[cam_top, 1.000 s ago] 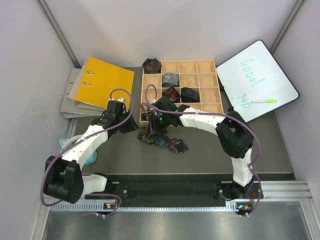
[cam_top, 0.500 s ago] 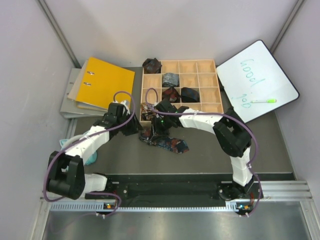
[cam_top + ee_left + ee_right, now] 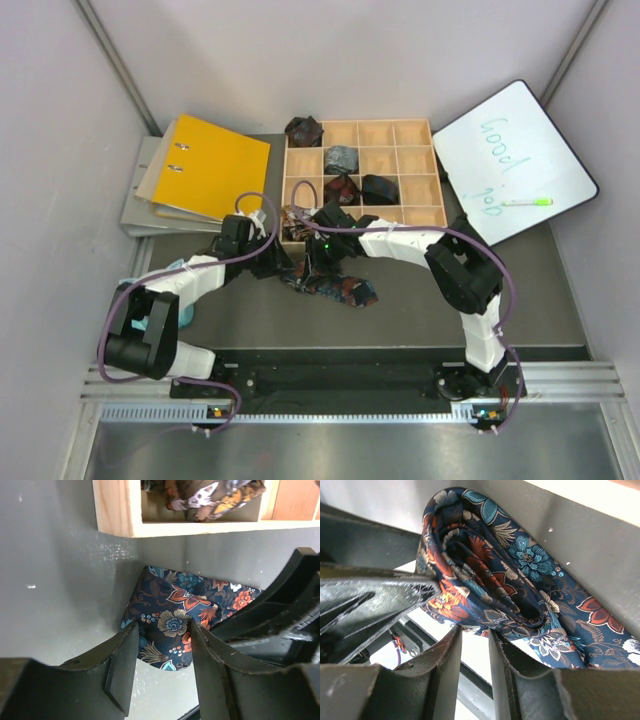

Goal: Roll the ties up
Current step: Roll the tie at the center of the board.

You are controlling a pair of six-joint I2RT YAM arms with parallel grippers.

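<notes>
The navy floral tie [image 3: 485, 575] lay half-rolled just ahead of the right gripper [image 3: 475, 632], whose jaws stood narrowly parted at its edge, while the left gripper [image 3: 162, 630], part-open, framed the tie's corner, the wooden tray [image 3: 115, 510] just beyond.

Navy floral tie [image 3: 335, 285] [image 3: 172, 622] [image 3: 485, 575] lies on the table [image 3: 420, 300] just in front of the wooden tray [image 3: 410, 160], its left end wound into a loose roll and the tail trailing flat to the right. In the tray's compartments sit small bundles: a dark bundle [image 3: 303, 130] at the back-left corner, then a grey-blue bundle [image 3: 341, 158], a maroon bundle [image 3: 342, 187], a black bundle [image 3: 380, 187] and a brown-patterned bundle [image 3: 296, 222] [image 3: 210, 495] at the front left.
</notes>
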